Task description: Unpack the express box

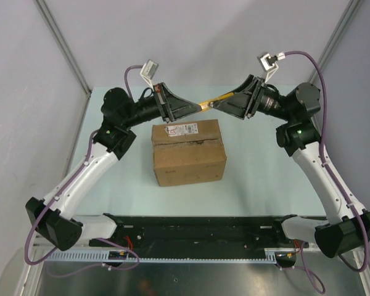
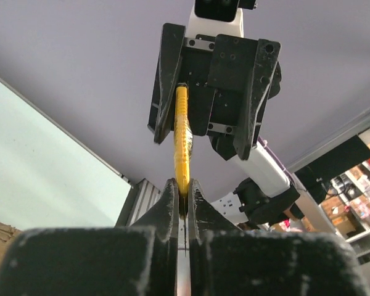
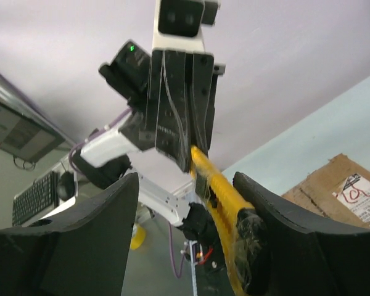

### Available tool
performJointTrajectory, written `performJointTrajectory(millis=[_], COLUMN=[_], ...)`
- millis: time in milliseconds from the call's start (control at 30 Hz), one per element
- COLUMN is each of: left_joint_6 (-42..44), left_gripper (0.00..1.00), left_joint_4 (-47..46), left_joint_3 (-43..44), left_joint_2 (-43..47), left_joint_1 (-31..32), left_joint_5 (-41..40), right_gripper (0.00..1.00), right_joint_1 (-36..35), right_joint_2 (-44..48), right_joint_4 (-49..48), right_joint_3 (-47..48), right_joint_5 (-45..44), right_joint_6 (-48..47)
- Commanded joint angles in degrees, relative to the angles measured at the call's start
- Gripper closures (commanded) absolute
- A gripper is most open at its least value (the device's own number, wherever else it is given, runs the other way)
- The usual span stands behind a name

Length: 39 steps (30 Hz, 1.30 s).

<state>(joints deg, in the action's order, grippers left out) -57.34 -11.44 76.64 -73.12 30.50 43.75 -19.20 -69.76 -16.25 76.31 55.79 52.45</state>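
Black rail [image 1: 197, 229] fronts pale-green table [image 1: 265, 176] bearing express box [image 1: 189, 154]; grey walls [image 1: 203, 37] around.

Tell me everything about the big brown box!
The express box is brown corrugated cardboard and looks a bit worn. Its top flaps lie shut, with a rough dark seam across them. A white label with red scribbles sits on top, by the far edge. The box stands flat on the pale table, between the two arms. Nothing but the table touches it.
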Motion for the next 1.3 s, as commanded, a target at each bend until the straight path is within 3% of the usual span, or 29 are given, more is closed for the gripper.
performJointTrajectory(millis=[0, 300, 500, 733, 933, 1033, 1167, 1267], left_joint_6=[-3.57, -3.13, -2.42, -1.55, 0.04, -0.05, 0.04, -0.31], left_gripper=[1.00, 1.00, 1.00, 1.00, 1.00, 1.00, 1.00, 1.00], left_joint_4=[-8.94, -10.79, -10.88, -10.97, -10.97, -10.97, -10.97, -10.97], left_joint_3=[-3.95, -3.26, -1.93, -0.97, -0.53, -0.26, -1.23, -1.41], left_joint_2=[2.98, 2.03, 0.97, -0.09, -0.18, -0.53, -0.53, -0.79], left_joint_1=[1.31, 1.14, 0.52, -0.88, -1.76, -2.11, -2.20, -2.11], left_joint_5=[-4.72, -5.25, -1.83, 1.42, 2.48, 3.36, 2.75, 3.27], right_gripper=[0.34, 0.43, 0.34, 0.46, 0.37, 0.43, 0.59, 0.62], right_joint_1=[-0.75, -0.66, -0.40, -0.49, -0.31, 0.13, 0.13, 0.13], right_joint_2=[-0.20, -2.57, -2.84, -4.07, -3.63, -3.54, -4.24, -4.51], right_joint_4=[-5.72, -11.70, -14.42, -14.87, -10.91, -10.99, -12.58, -13.19], right_joint_3=[2.35, 2.35, 2.35, 2.87, 3.14, 3.14, 3.14, 3.14], right_joint_5=[-6.39, -2.45, -0.77, 1.86, 3.18, 3.01, 3.19, 2.57], right_joint_6=[4.23, 8.99, 11.71, 13.56, 11.19, 11.27, 12.42, 12.50])
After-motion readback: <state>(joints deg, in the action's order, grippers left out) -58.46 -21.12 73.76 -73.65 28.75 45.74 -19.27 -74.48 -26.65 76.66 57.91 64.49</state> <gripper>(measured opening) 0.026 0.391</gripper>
